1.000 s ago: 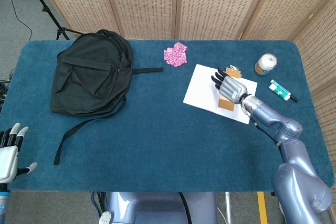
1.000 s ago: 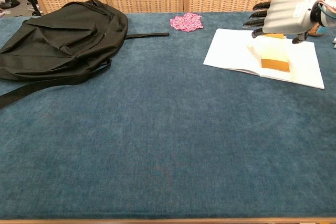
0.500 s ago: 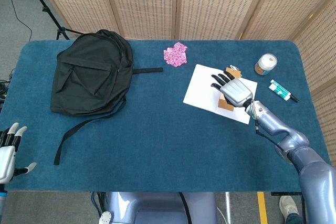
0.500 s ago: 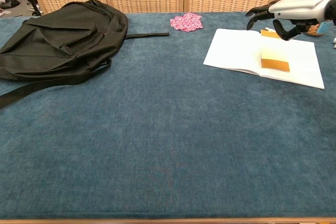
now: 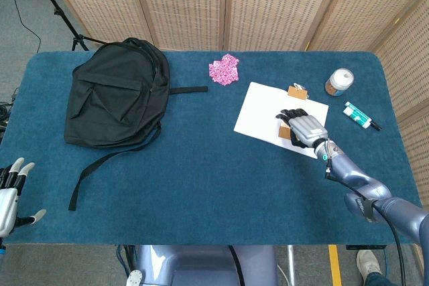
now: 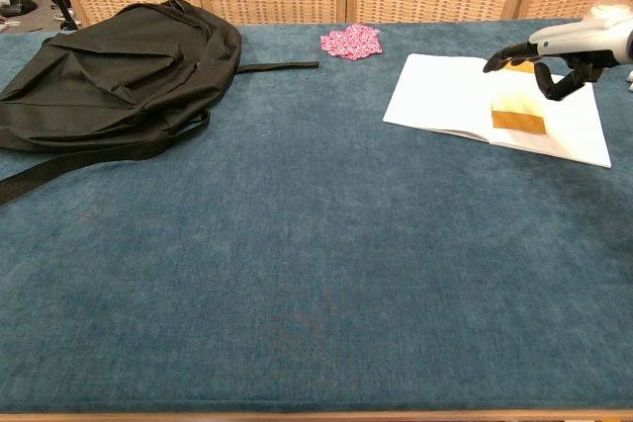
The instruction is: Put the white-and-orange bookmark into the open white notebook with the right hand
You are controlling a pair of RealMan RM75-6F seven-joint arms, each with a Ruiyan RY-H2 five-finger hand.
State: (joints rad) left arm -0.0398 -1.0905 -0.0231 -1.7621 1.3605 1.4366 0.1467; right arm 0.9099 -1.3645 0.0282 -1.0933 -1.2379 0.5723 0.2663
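Left hand point(image 5: 8, 189), fingers spread, empty, at the table's near left corner. Right hand point(image 6: 566, 51), fingers parted, holding nothing, hovers above the white-and-orange bookmark point(image 6: 518, 109), which lies on the open white notebook point(image 6: 438, 96). Far left: black backpack point(image 5: 115, 95).

Bookmark point(image 6: 518, 110) lies flat on notebook point(image 6: 445, 96) — white, open.

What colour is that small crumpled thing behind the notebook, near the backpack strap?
Pink with white speckles; the crumpled thing shows best in the chest view.
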